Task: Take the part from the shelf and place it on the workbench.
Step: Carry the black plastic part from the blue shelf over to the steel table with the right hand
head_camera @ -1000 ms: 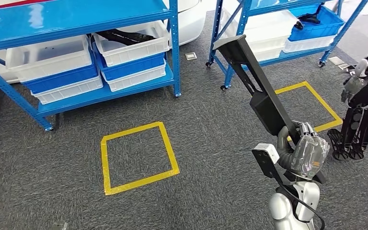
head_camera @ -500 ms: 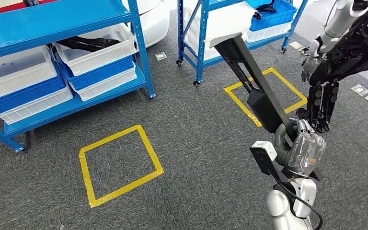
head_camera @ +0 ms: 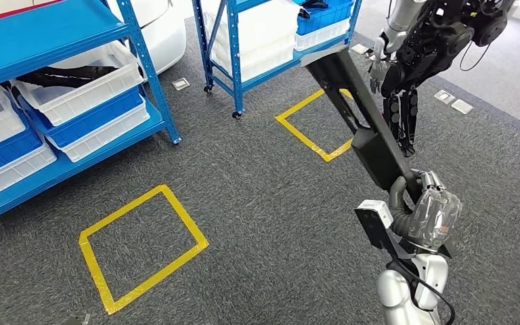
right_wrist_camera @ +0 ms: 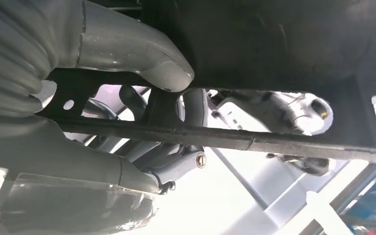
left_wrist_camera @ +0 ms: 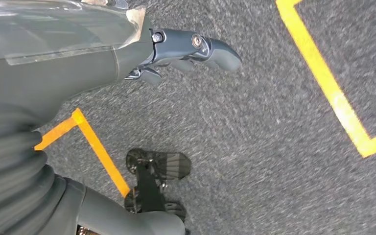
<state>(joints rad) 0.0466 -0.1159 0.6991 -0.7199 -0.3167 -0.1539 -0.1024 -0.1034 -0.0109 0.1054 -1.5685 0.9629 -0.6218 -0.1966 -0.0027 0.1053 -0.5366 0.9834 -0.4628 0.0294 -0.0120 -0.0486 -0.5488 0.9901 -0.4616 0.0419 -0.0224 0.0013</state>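
1. The part (head_camera: 362, 122), a long black bracket-like piece with a boxy middle section, is off the shelf and in the robot's right hand (head_camera: 428, 203). It juts up and forward from the hand, over the grey carpet.
2. In the right wrist view the thick thumb (right_wrist_camera: 142, 54) and the darker fingers (right_wrist_camera: 176, 164) wrap a slotted black bar of the part, so the right hand is clamped on it.
3. The left hand (left_wrist_camera: 176, 51) hangs over the carpet holding nothing. Its fingers look loosely bent and a little apart, closed on nothing.
4. Judged from this, the pickup is done and the carrying is under way. The placing is left; no workbench surface can be made out here.
5. Around the robot: blue shelving (head_camera: 54, 40) with white and blue bins, a second blue rack (head_camera: 230, 61), yellow tape squares (head_camera: 142, 247) on the floor, and another dark humanoid robot (head_camera: 420, 47) standing beyond the part.
6. No brand, label or writing is readable on the part, the bins or the shelving.
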